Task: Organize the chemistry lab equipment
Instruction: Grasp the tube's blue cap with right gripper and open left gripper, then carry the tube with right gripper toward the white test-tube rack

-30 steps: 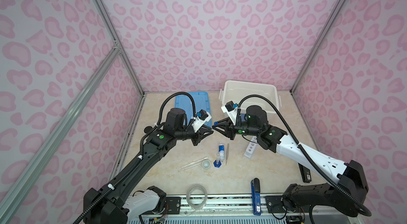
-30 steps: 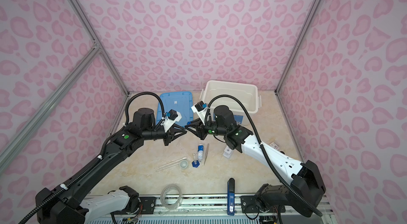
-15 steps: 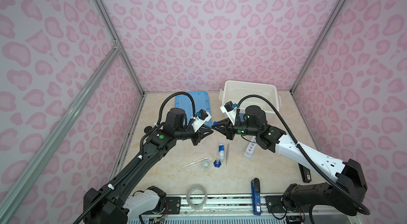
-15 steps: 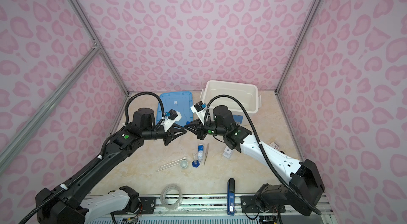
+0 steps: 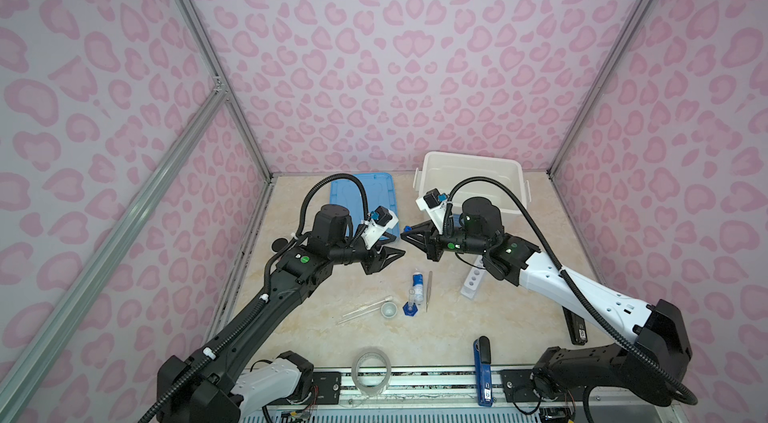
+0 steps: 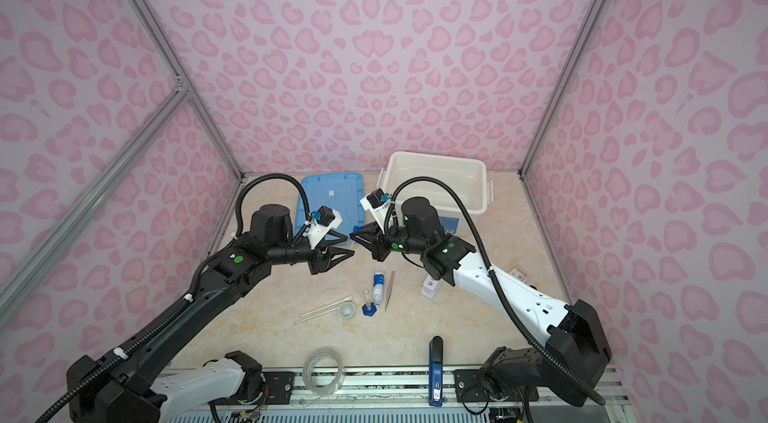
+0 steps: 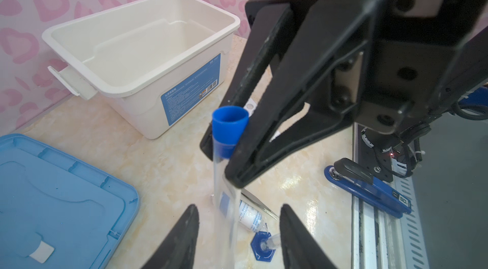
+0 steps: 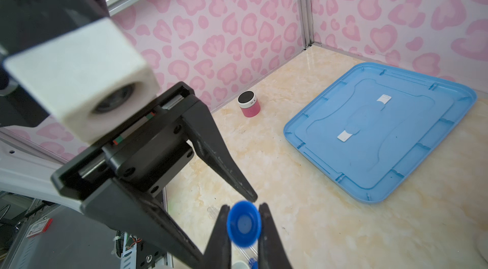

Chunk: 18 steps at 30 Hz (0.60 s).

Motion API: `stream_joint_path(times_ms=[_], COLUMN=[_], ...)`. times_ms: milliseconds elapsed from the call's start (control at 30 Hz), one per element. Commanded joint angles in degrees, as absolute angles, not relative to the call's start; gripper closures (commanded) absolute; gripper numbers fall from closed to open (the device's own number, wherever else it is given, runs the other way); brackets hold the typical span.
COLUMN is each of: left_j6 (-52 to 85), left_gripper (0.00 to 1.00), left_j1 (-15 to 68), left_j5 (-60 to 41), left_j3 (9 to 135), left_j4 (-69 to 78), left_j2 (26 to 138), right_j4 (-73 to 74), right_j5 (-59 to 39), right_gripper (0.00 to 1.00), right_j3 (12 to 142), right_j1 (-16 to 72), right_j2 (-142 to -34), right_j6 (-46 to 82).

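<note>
A thin clear test tube with a blue cap [image 7: 229, 127] hangs in the air between the two arms. My right gripper [image 8: 244, 205] is shut on it just below the cap [image 8: 244, 226]. My left gripper [image 7: 239, 207] stands open around the tube's lower end, both fingers apart from it. In both top views the two grippers [image 5: 395, 246] [image 6: 353, 236] meet tip to tip above the table. On the table lie two more tubes [image 5: 365, 311], a small white dish [image 5: 389, 310], a blue-based cylinder [image 5: 411, 304], a blue-labelled bottle [image 5: 417, 286], tweezers [image 5: 429, 290] and a white rack [image 5: 473, 281].
A white bin [image 5: 471, 176] stands at the back right, and its blue lid [image 5: 361, 196] lies flat at the back left. A tape roll [image 5: 371, 371] and a dark blue stapler [image 5: 482, 367] lie at the front edge. A small pink speaker [image 8: 249, 107] stands by the left wall.
My right gripper closed on the tube's capped end. My left gripper then opened and let go of the tube. Neither arm has shifted much.
</note>
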State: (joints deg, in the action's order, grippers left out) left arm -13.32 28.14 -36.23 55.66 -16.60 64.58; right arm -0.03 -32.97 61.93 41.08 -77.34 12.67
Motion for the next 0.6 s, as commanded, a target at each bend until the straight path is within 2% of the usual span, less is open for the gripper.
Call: stream_joint_path(times_ms=[0,567], left_j6=[-13.18,-13.34], left_gripper=[0.45,0.44], left_j1=[28.13,28.15], left_j5=[-35.02,-32.43], left_j3=[55.15,54.45], left_j4=[-14.33,-13.27], left_j2=[63.59,62.41], right_j4=[-2.88,-15.30], right_j5=[-29.98,-13.16], right_gripper=[0.97,0.96], right_j3=[62.46,63.18], right_j1=[41.00,37.64], right_j2=[-76.91,-71.14], right_j6=[10.65,9.05])
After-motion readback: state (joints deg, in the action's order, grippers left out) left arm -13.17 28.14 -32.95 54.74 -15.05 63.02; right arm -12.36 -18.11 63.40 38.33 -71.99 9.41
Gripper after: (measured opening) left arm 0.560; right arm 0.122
